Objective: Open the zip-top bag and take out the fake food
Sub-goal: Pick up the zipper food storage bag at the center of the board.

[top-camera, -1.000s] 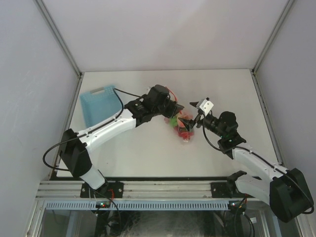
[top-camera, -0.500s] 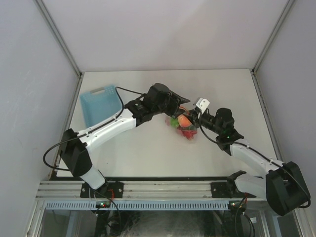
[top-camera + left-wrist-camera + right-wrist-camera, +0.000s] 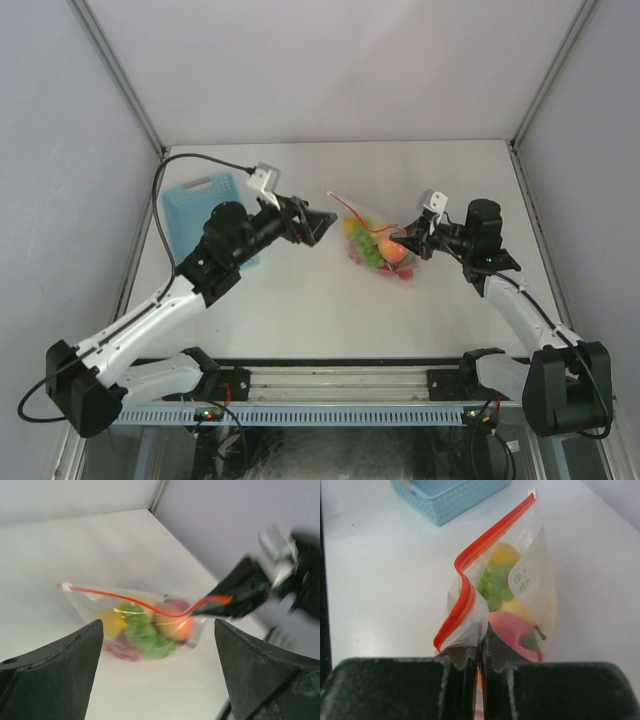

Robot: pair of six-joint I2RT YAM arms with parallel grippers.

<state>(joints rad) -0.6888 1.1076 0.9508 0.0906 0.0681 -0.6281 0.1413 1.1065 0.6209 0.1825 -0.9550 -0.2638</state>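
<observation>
- The right gripper has its two fingers pressed together on the near end of the red-orange zip strip, pinching the zip-top bag by its top edge
- From overhead, the right gripper reaches in from the right side of the table and meets the zip-top bag at its right end
- The left gripper hangs just left of the bag with a clear gap between them; its fingers stand wide apart and hold nothing
- The bag sits a little right of the table's middle, between the two grippers, its belly low on the surface and its zip edge raised toward the right gripper
- The strip runs away from the clamped end as a single band with one sharp kink in it (whether the mouth is sealed along its whole length cannot be told)
- The fake food is all inside the bag: a red apple-like piece nearest the right gripper, green grapes behind it, yellow pieces farther back
- A small white label with printed text shows on the side of the bag
- Farther off, at the left rear of the table, lies a light-blue slotted basket, well apart from the bag
</observation>
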